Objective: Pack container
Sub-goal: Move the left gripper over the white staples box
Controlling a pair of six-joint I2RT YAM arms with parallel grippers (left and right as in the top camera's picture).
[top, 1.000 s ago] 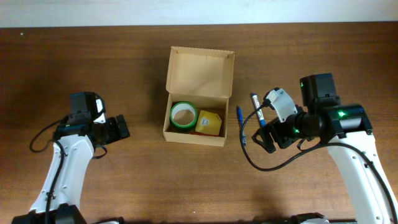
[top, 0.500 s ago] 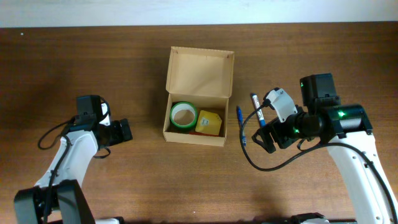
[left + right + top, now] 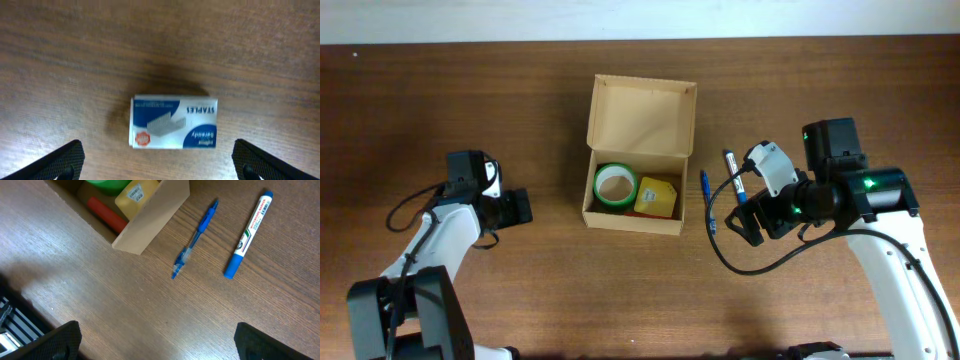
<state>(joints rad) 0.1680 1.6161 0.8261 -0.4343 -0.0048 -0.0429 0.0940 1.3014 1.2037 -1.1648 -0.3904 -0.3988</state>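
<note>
Container [image 3: 640, 120] with green tape roll [image 3: 616, 186]

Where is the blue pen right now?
In the overhead view, the blue pen lies on the table just right of the cardboard box, between the box and the blue-and-white marker.

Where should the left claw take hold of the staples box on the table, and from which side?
Grip the staples box by its two short ends, coming straight down from above. It lies flat, label up, and the open left claw has a finger beyond each short end, so probably no wrist turn is needed.
</note>
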